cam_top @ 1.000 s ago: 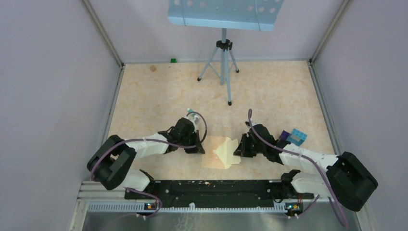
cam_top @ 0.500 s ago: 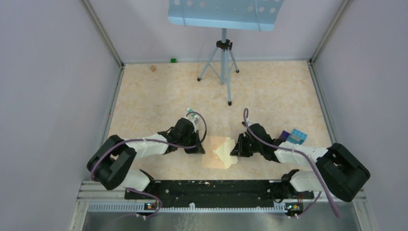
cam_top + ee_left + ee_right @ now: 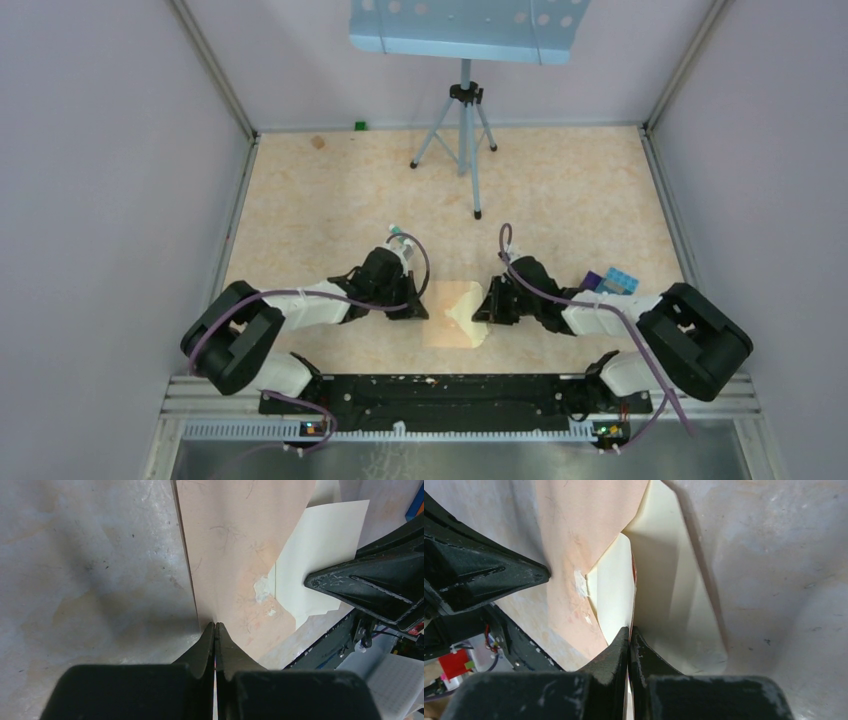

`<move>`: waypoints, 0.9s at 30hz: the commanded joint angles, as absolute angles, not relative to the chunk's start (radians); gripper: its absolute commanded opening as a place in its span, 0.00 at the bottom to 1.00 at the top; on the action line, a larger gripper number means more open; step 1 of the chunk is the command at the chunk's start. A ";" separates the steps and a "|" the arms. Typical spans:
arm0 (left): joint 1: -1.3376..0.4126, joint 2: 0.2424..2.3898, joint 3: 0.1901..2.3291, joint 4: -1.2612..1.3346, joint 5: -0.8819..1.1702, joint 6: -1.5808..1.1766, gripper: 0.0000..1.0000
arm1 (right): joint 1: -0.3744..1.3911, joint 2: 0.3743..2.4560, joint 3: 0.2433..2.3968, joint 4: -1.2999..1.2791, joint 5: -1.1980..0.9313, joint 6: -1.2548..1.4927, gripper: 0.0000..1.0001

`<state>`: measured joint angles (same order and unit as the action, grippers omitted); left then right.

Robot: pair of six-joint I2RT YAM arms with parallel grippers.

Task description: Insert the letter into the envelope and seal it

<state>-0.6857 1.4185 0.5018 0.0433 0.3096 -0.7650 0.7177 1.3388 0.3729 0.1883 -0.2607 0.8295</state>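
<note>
Pinching on both sides: left gripper (image 3: 215, 625) jaws fully closed, seemingly on the left edge of the envelope (image 3: 235, 545), which lies flat on the table (image 3: 90, 555) between the arms. Right gripper (image 3: 630, 629) clamped tight on a raised fold of the letter (image 3: 315, 555). Letter partly tucked under the envelope's tan face, the rest sticking out right. Both sheets light, limp, crease-prone; likely to buckle if shoved. Best held at an edge or fold. Envelope's inside hidden.
</note>
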 commanded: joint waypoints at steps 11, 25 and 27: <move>-0.700 1.451 0.473 -0.053 0.213 -0.770 0.00 | 0.692 1.294 0.388 0.178 -0.263 0.829 0.33; -0.699 1.447 0.459 -0.038 0.220 -0.781 0.00 | 0.646 1.266 0.376 0.144 -0.282 0.815 0.13; -0.700 1.450 0.459 -0.034 0.225 -0.780 0.00 | 0.646 1.275 0.371 0.153 -0.284 0.817 0.08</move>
<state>-0.6910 1.4181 0.4953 0.0517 0.2955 -0.8059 0.6514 1.2564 0.3798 0.1261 -0.2749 0.8288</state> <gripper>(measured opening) 0.003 0.121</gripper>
